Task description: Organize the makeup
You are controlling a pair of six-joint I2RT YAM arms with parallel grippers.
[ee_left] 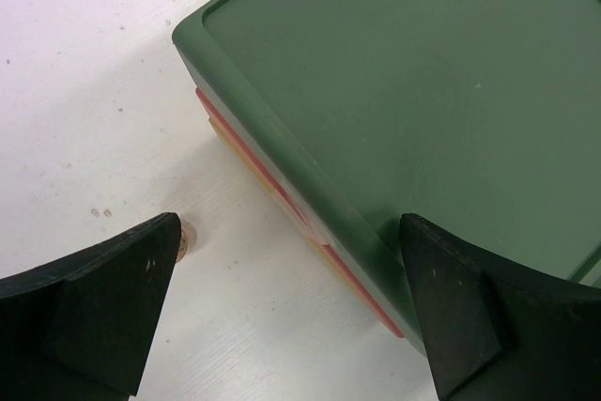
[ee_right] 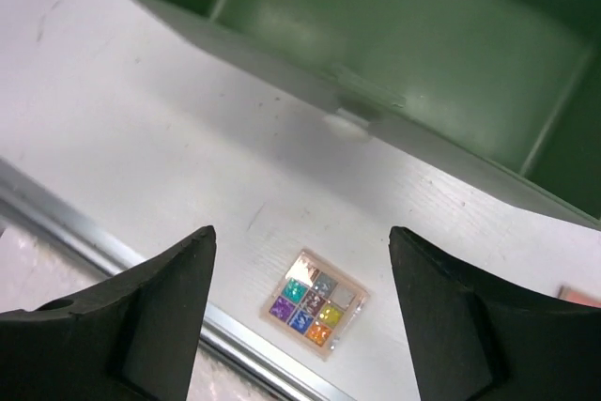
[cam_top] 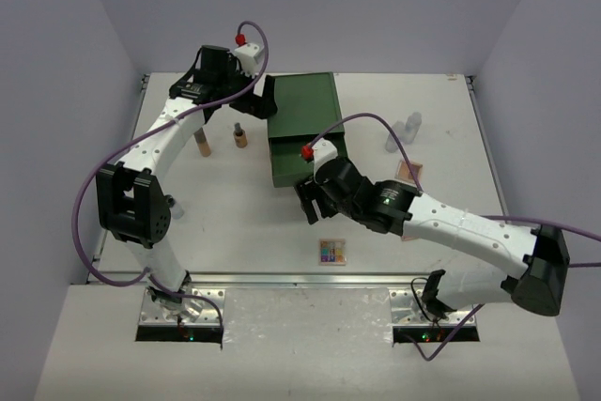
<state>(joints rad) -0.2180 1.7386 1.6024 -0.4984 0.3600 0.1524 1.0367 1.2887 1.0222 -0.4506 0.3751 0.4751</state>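
The square multicolour eyeshadow palette (cam_top: 331, 252) lies near the table's front edge; in the right wrist view it (ee_right: 316, 304) sits below and between my open fingers. My right gripper (cam_top: 308, 200) (ee_right: 300, 321) is open and empty, hovering just in front of the pulled-out green drawer (ee_right: 404, 44). My left gripper (cam_top: 268, 100) (ee_left: 291, 326) is open and empty at the back left corner of the green box (ee_left: 423, 82), one finger over its top. Two peach tubes (cam_top: 200, 144) (cam_top: 240, 135) stand left of the box. Clear bottles (cam_top: 404, 131) and a pink-tan compact (cam_top: 409, 173) lie to the right.
The green box (cam_top: 302, 105) stands at the table's middle back with its top drawer (cam_top: 302, 162) drawn out towards me and empty. Its orange and yellow drawer edges (ee_left: 272, 176) show in the left wrist view. A metal rail (cam_top: 282, 279) runs along the front edge.
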